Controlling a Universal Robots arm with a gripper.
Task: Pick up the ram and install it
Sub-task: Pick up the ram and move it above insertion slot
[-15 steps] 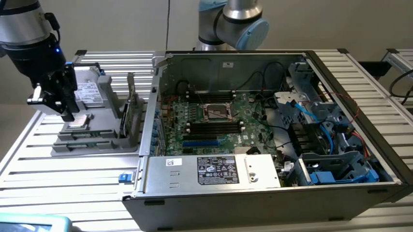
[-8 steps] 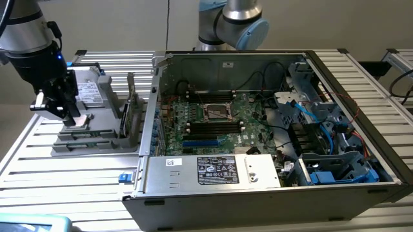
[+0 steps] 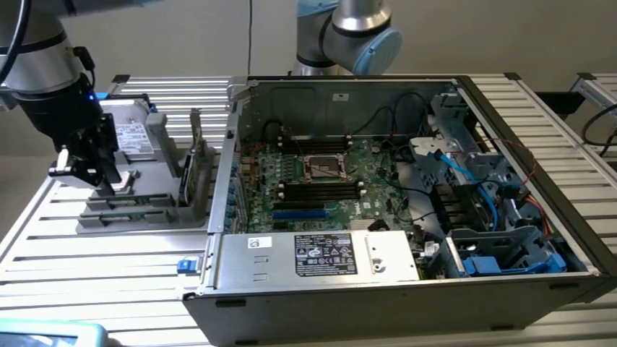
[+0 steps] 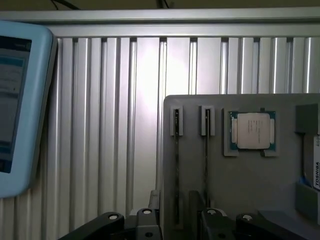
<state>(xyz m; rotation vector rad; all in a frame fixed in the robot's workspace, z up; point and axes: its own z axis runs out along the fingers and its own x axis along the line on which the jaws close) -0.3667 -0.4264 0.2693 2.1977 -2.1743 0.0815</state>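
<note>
Two ram sticks stand on edge in the narrow slots of the grey holder (image 4: pixel 250 175): one ram stick (image 4: pixel 176 150) and a second (image 4: pixel 206 145) beside it. My gripper (image 4: pixel 176 212) hangs just above the holder's near end. Its fingers (image 4: pixel 154 202) stand apart, in line with the first stick, and hold nothing. In the exterior view my gripper (image 3: pixel 100 173) is low over the holder (image 3: pixel 144 210) at that view's left. The open computer case (image 3: pixel 386 282) lies beside it, with its motherboard (image 3: pixel 318 181) and dark memory slots (image 3: pixel 318 192).
A square silver processor (image 4: pixel 251 131) sits in a pocket of the holder, and a labelled drive (image 4: pixel 316 167) is at its edge. A wide card (image 3: pixel 198 170) stands on edge in the holder, at its side toward the case. A pale blue tablet-like device (image 4: pixel 20 100) lies on the slatted table (image 4: pixel 125 125).
</note>
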